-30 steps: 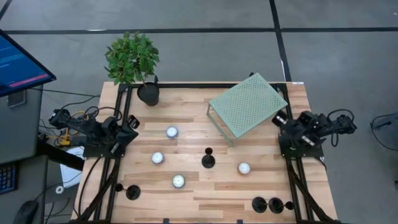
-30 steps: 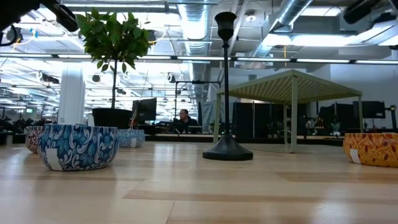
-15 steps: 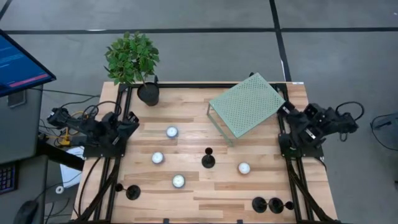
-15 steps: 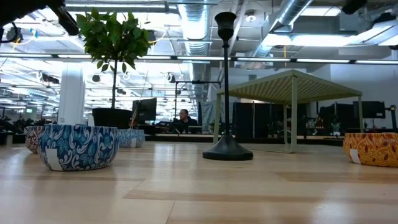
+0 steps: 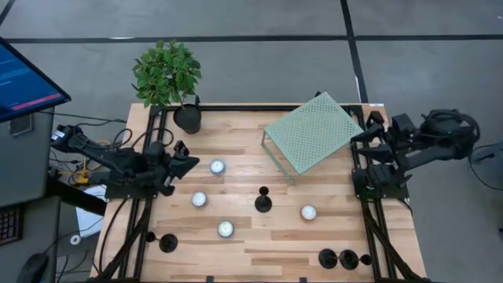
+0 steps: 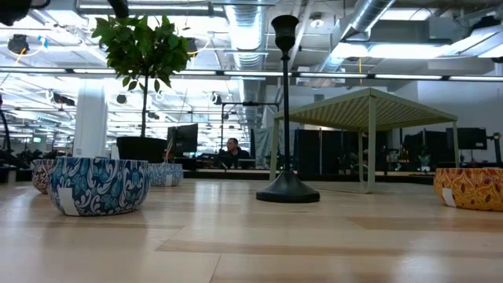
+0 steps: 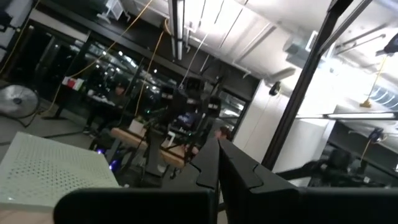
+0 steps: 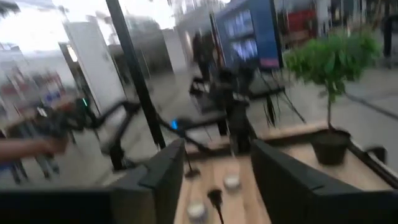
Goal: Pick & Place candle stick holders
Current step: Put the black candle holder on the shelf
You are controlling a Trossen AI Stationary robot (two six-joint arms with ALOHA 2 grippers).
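Several matte-black candle stick holders stand upright on their disc bases on the wooden table. One (image 5: pixel 263 202) is at the middle and shows tall in the low view (image 6: pixel 284 118). One (image 5: pixel 167 243) is at the near left, and two (image 5: pixel 328 257) (image 5: pixel 348 258) are at the near right. My left gripper (image 5: pixel 191 163) is shut and empty above the table's left part, its fingers meeting in the left wrist view (image 7: pixel 219 165). My right gripper (image 5: pixel 368 127) is open and empty, above the table's right edge beside the green rack; the right wrist view (image 8: pixel 214 177) shows the gap.
Several white tealights in patterned cups (image 5: pixel 217 167) (image 5: pixel 199 200) (image 5: pixel 225 229) (image 5: pixel 308 212) stand around the middle holder. A green perforated rack (image 5: pixel 313 131) stands at the far right. A potted plant (image 5: pixel 187 118) stands at the far left. Black frame rails run along both side edges.
My left gripper has reached from the left edge toward the table's right, over the wood near the far-left tealight. My right arm has unfolded, and its gripper has gone toward the table's far edge, beside the rack's corner. Nothing on the table has moved.
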